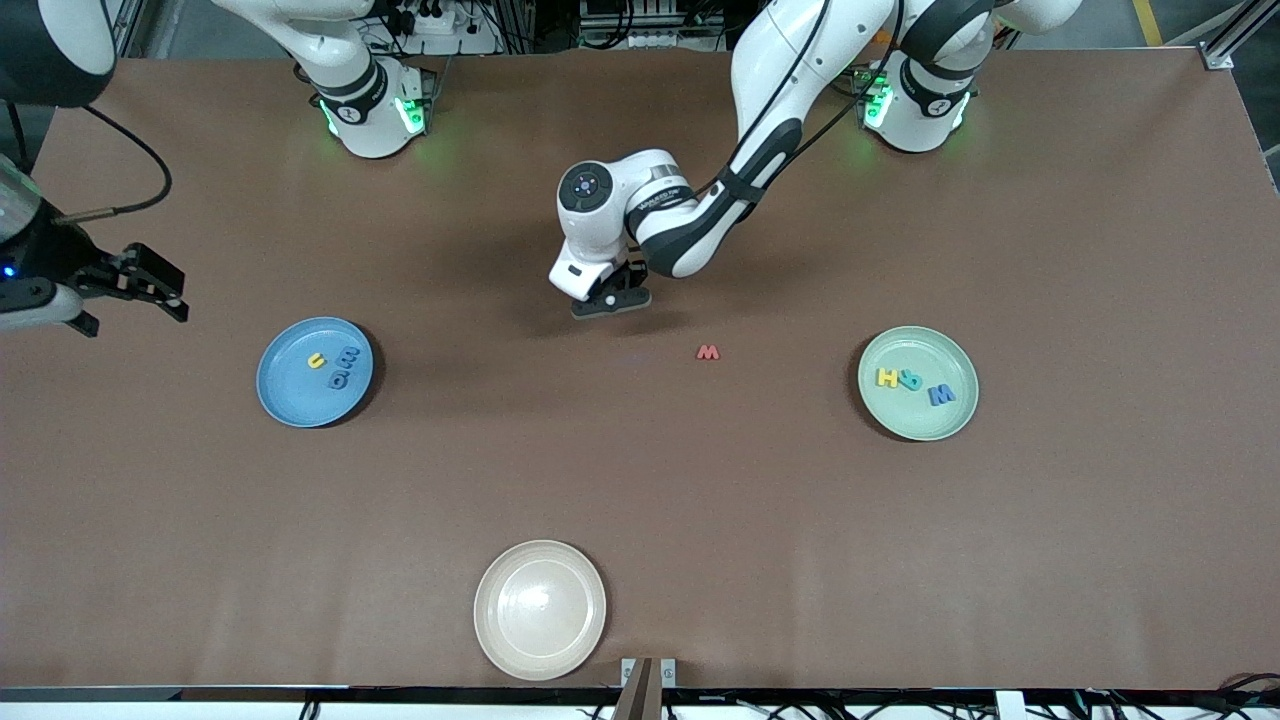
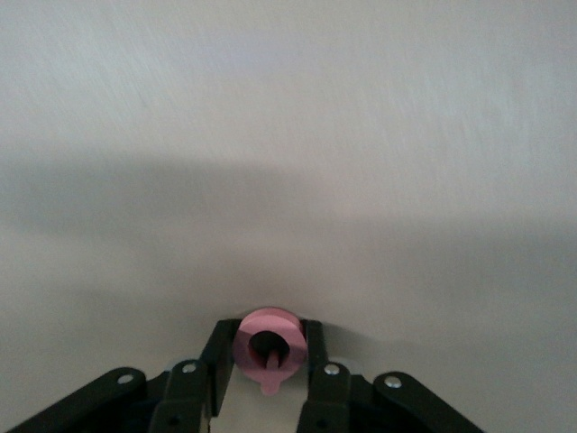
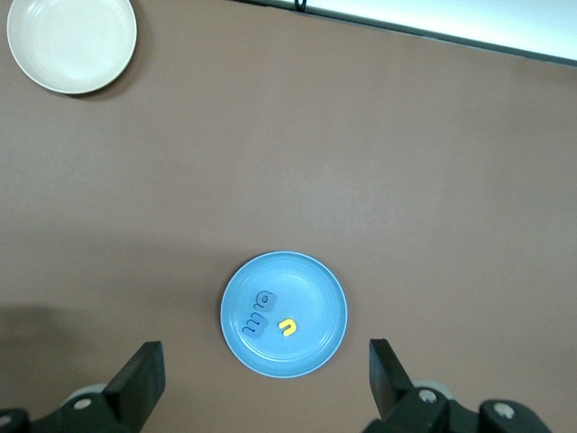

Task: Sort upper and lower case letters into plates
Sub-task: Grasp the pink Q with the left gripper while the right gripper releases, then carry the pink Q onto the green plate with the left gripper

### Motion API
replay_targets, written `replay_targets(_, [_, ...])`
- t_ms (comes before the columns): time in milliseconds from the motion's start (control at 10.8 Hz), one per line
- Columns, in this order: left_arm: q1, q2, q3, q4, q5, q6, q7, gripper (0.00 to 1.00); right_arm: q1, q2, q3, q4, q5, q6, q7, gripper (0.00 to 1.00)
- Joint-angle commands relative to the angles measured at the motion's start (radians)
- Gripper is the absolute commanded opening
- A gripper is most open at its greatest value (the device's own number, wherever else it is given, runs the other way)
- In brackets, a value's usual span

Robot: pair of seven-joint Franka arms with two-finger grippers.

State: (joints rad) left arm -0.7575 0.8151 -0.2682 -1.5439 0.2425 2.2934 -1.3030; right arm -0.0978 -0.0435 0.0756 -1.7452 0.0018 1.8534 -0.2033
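Observation:
My left gripper [image 1: 612, 300] is low over the table's middle, shut on a small pink-red round letter [image 2: 270, 321] held between its fingers [image 2: 215, 356]. A red M [image 1: 708, 352] lies on the table beside it, toward the left arm's end. The blue plate [image 1: 290, 395] holds a yellow u [image 1: 316, 361] and two blue letters [image 1: 345, 368]. The mint green plate [image 1: 917, 425] holds a yellow H [image 1: 887, 378], another letter and a blue M [image 1: 941, 395]. My right gripper [image 1: 150, 285] is open and empty, high up at the right arm's end; its wrist view shows the blue plate [image 3: 311, 347] below.
A beige plate [image 1: 540, 609] sits empty near the table's front edge, also in the right wrist view [image 3: 72, 43]. The brown table [image 1: 700, 520] is bare between the plates but for the red M.

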Motion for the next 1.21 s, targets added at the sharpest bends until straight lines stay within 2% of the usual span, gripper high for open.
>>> replay_targets(0, [0.012,-0.069,0.075,-0.013,-0.012,-0.044,0.106,0.0,0.0,-0.018,-0.008,-0.007,0.023,-0.02,0.002,1.0])
replay_targets(186, [0.046,-0.115,0.15,-0.01,-0.093,-0.058,0.262,0.0,0.0,-0.007,-0.007,0.024,0.023,-0.057,0.004,1.0])
replay_targets(558, [0.047,-0.168,0.419,-0.012,-0.342,-0.106,0.651,0.0,0.032,0.0,0.007,0.039,0.026,-0.089,0.079,1.0])
replay_targets(744, [0.04,-0.168,0.565,-0.013,-0.452,-0.149,0.853,0.0,0.058,0.004,0.068,0.044,0.024,-0.103,0.165,1.0])
replay_targets(930, [0.04,-0.168,0.679,-0.03,-0.497,-0.227,1.04,0.0,0.087,0.016,0.125,0.058,0.024,-0.103,0.194,1.0])
replay_targets(1116, [0.037,-0.209,0.769,-0.129,-0.537,-0.265,1.183,0.0,0.105,0.078,0.138,0.049,0.015,-0.105,0.174,1.0])
